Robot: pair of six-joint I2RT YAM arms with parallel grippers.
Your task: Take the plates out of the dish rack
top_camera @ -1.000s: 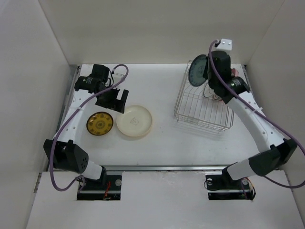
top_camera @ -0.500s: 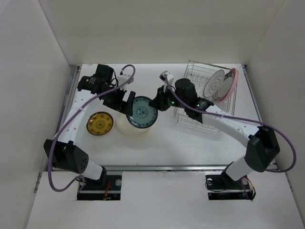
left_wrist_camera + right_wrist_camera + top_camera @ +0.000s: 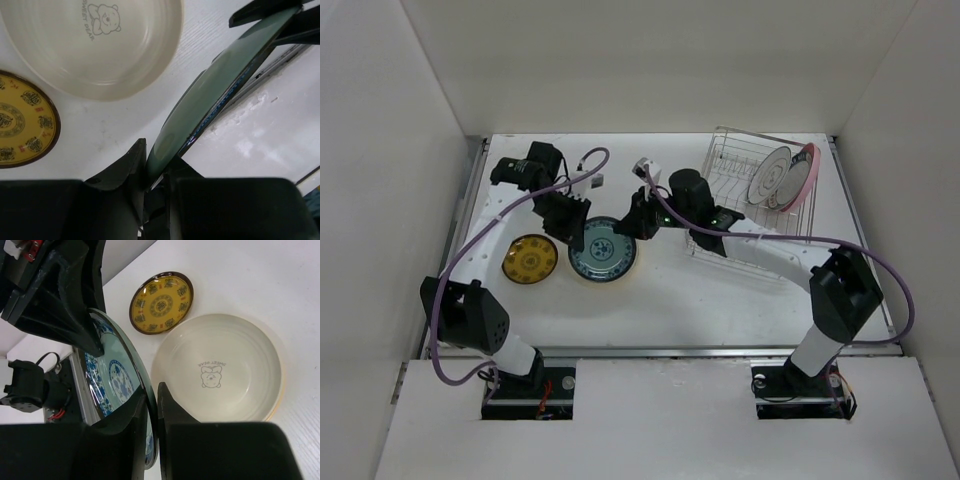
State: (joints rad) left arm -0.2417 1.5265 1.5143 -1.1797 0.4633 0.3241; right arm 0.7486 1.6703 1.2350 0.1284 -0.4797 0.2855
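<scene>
right now the small teal plate (image 3: 602, 250) is off the dish rack (image 3: 735, 235) and caught between both arms over the left-centre of the counter (image 3: 720, 295). the left hand (image 3: 156, 161) is clamped on the plate's rim, one finger on each face, as its own wrist view shows from close up. the right hand (image 3: 152, 396) is pinched shut on the opposite edge. the plate sits tilted, patterned blue face up, directly above the cream plate (image 3: 225, 365) with the bear print. whether its lower edge touches that cream plate i cannot tell.

just left of the cream plate a yellow plate (image 3: 528, 258) with a dark rim lies flat on the counter, close beside it but apart.

the rack stands at the far right of the counter. three plates lean upright in its back right corner: two white plates (image 3: 767, 176) with dark patterned rims, and a pink plate (image 3: 808, 170) right behind them.
</scene>
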